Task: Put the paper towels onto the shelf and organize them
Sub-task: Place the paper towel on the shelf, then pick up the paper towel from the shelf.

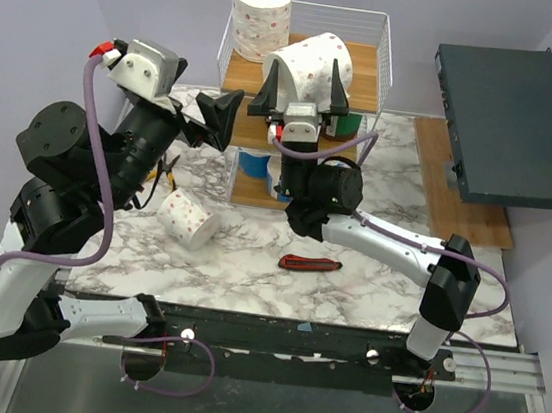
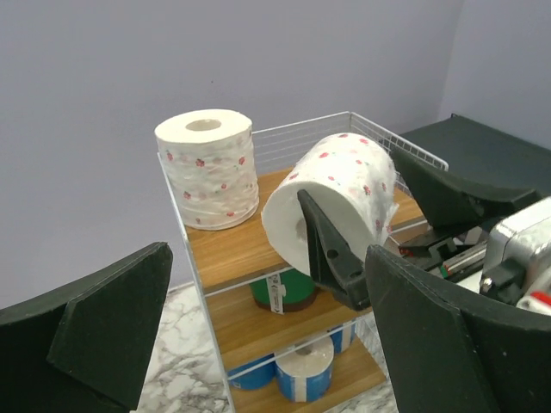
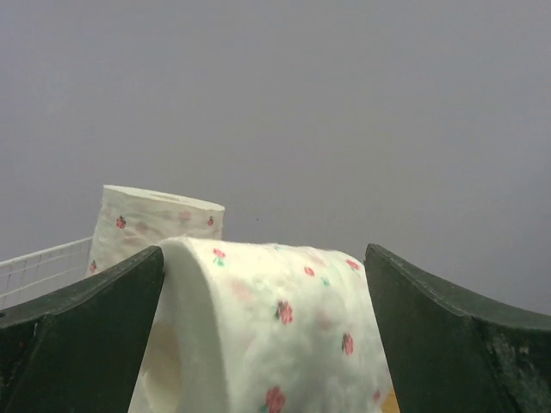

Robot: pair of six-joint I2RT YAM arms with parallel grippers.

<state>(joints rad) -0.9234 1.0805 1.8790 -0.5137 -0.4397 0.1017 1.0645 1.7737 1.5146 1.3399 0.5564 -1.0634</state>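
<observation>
The shelf [image 1: 367,77] [image 2: 232,249] stands at the back of the marble table. A white dotted toilet paper roll [image 1: 259,13] [image 2: 207,168] [image 3: 146,219] stands upright on its top tier. A second dotted roll [image 1: 309,61] [image 2: 344,181] [image 3: 275,327] lies on its side at that tier's front. My right gripper [image 1: 306,84] [image 3: 264,258] is open, one finger at each end of this roll. A green roll [image 2: 288,291] sits on the middle tier and blue rolls [image 2: 306,370] on the bottom one. Another dotted roll [image 1: 189,218] lies on the table. My left gripper [image 1: 228,118] [image 2: 267,258] hangs open and empty left of the shelf.
A red-and-black utility knife [image 1: 309,264] lies on the table in front of the right arm. Yellow-handled pliers [image 1: 167,168] show beside the left arm. A dark slab [image 1: 518,125] sits raised at the right, over a wooden board [image 1: 458,204].
</observation>
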